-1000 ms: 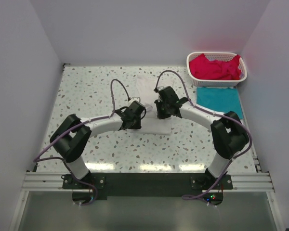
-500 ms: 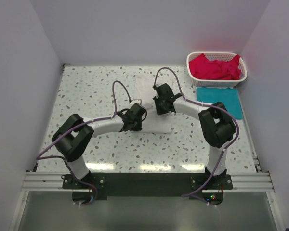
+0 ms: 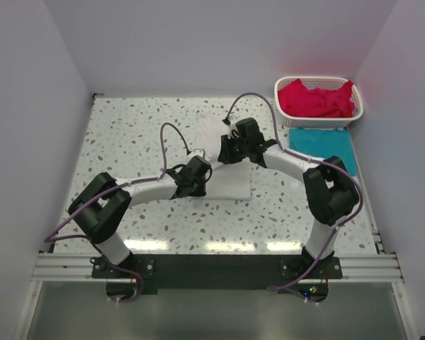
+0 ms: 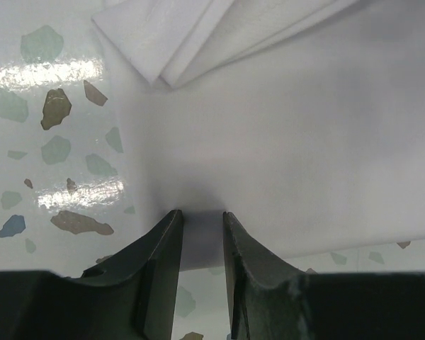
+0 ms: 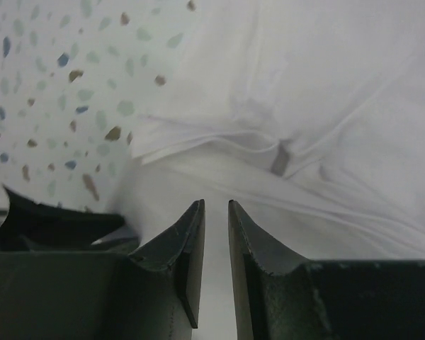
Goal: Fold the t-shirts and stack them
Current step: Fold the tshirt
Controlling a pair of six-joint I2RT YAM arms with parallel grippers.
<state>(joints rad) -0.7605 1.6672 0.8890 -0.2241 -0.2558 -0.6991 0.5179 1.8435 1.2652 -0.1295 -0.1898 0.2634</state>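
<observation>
Left gripper (image 3: 191,178): it stands low over the speckled table (image 3: 127,134). In the left wrist view the gripper (image 4: 202,219) has its jaws drawn nearly together, over the near edge of the white t-shirt (image 4: 304,142). A strip of white cloth fills the narrow gap between the fingers (image 4: 163,248). Ahead of the fingertips the shirt spreads smooth and flat. Further ahead and slightly left, folded layers of the same shirt overlap. Bare table surface lies to the left of the fingers.

White t-shirt (image 3: 227,185): it lies on the table between the two grippers, under both.

Right gripper (image 3: 230,150): it is in the air above the far part of the white t-shirt, just beyond the left gripper. In the right wrist view the gripper (image 5: 214,209) has its jaws almost closed, with white cloth (image 5: 340,85) seen below through the slit between them. Wrinkled folds and a hem run ahead of the fingertips. Bare table shows ahead to the left.

Teal t-shirt (image 3: 324,145): it lies flat, well to the right of the right gripper, apart from it.

Basket (image 3: 319,122): a white lattice basket sits just beyond the teal shirt and holds the red-pink t-shirts (image 3: 315,99) in a heap.
</observation>
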